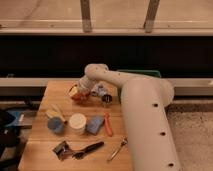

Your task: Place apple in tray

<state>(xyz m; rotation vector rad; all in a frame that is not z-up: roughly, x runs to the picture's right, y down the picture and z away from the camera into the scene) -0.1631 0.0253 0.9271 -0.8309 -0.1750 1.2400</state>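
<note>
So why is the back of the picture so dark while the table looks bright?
Camera view: warm light brightens the wooden table; the wall band behind lies in shadow. The hand, at the table's far side, is lit too.

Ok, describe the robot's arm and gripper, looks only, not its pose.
The arm is a thick, smooth cream-white tube with rounded joints and small dark dots along its side; no cables show. The gripper, over the far side of the wooden table, is smaller and also cream-white.
</note>
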